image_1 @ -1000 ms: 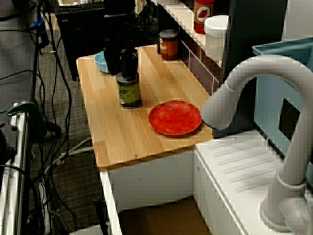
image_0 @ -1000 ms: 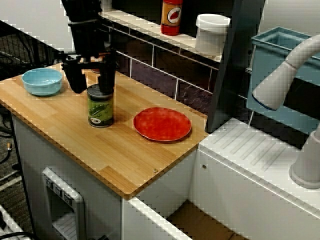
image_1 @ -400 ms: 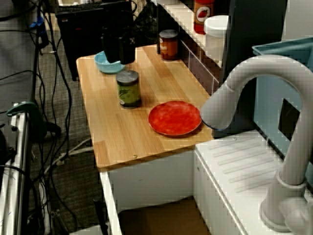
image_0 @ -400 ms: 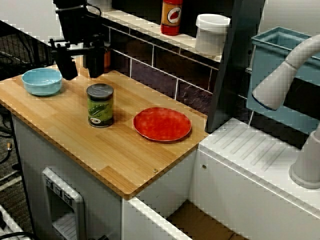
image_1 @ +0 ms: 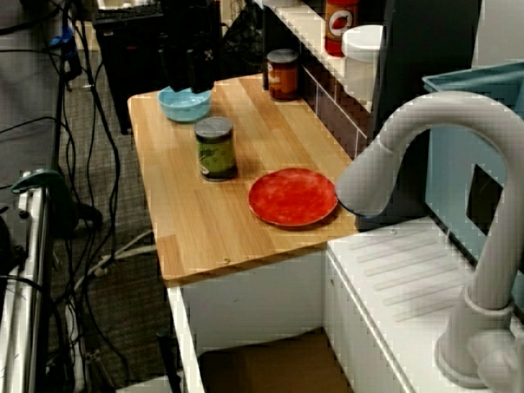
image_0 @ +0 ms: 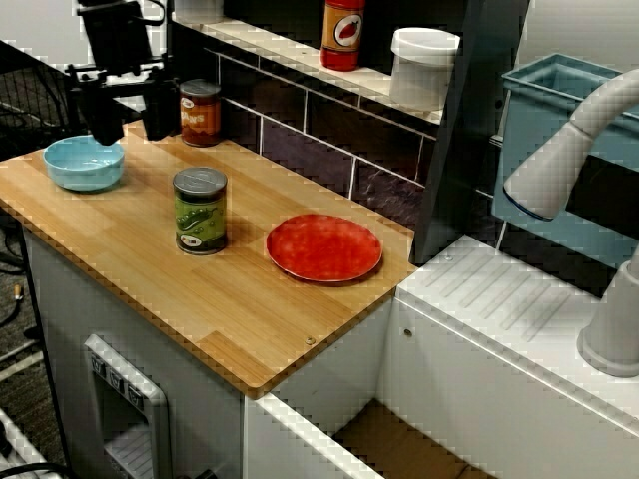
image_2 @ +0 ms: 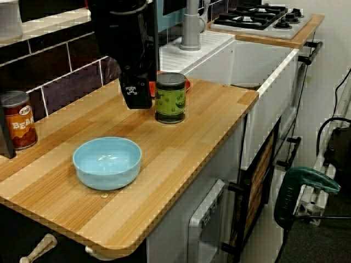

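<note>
Wooden countertop (image_0: 230, 319) on white cabinets (image_0: 60, 299). Dark tiled backsplash (image_0: 319, 125) behind it. White drainboard (image_0: 499, 289) and grey faucet (image_1: 409, 131) adjoin. Gas hob (image_2: 263, 15) beyond. Cables (image_1: 88, 115) trail over grey carpet (image_1: 115, 315).

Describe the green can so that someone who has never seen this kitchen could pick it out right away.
Find the wooden counter beside the white sink unit. Near its middle, between the pale blue bowl and the flat red plate, a can stands upright alone. Its label is green, while the other can, back against the tiled wall, has a red-orange one.
</note>
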Tool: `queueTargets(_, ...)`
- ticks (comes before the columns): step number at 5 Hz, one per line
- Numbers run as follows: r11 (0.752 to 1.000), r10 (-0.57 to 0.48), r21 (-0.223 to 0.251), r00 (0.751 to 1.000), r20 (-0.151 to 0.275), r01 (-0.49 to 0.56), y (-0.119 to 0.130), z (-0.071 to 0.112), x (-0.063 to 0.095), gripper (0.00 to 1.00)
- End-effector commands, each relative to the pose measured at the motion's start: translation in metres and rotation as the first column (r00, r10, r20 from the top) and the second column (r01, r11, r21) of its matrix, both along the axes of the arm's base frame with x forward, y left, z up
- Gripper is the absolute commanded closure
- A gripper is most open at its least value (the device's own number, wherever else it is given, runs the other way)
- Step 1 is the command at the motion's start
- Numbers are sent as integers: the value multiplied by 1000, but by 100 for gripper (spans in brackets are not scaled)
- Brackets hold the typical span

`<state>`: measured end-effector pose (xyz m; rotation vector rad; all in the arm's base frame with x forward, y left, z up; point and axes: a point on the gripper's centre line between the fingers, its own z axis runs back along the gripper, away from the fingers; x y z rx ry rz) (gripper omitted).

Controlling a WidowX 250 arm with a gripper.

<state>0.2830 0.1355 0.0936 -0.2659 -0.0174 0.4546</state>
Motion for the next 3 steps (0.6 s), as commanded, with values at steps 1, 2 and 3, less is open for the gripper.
queueTargets(1, 995, -56, 90, 997, 48, 51, 31, 3, 0, 0)
queueTargets(2, 979, -125, 166, 991, 48, 115, 37, -2, -2, 0)
queueTargets(3, 962, -180, 212, 983, 32, 169, 46, -9, -3, 0)
